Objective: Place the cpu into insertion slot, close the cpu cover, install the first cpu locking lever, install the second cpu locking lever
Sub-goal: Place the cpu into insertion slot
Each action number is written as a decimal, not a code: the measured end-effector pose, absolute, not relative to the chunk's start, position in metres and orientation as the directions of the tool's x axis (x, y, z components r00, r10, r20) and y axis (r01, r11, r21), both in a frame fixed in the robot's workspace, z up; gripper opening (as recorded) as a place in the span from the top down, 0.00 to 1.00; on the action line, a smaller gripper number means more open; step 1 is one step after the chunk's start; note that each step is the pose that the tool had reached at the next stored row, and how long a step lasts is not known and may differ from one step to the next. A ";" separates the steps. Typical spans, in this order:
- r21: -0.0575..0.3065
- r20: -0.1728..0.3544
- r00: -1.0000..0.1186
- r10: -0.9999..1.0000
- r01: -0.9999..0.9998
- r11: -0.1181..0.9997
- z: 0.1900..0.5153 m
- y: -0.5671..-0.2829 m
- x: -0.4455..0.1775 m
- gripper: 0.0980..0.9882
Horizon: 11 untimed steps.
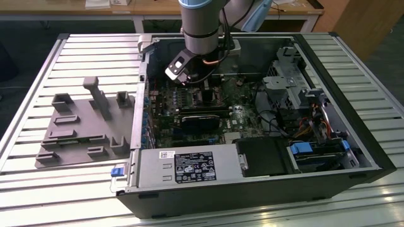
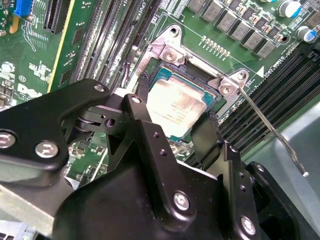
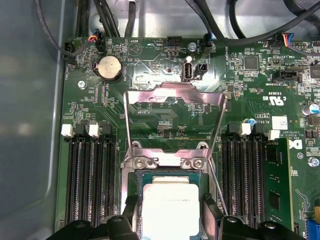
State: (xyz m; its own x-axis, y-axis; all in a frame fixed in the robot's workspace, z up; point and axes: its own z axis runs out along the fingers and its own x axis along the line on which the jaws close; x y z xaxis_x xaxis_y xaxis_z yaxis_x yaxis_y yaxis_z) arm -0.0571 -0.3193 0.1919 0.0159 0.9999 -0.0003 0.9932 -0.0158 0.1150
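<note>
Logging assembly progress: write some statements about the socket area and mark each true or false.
1. The cpu cover stands swung up, off the insertion slot. True.
2. The cpu lies outside the computer case. False: it is at the insertion slot, by the gripper.
3. A thin locking lever sticks up beside the insertion slot. True.
4. The computer case is closed. False: its side is open, baring the motherboard.
</note>
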 end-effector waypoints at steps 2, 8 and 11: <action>0.115 0.000 0.014 1.000 0.993 -0.014 0.192 -0.319 -0.057 0.42; 0.115 0.000 0.011 1.000 0.993 -0.011 0.193 -0.319 -0.057 0.42; 0.115 0.000 0.011 1.000 0.993 -0.011 0.194 -0.319 -0.057 0.42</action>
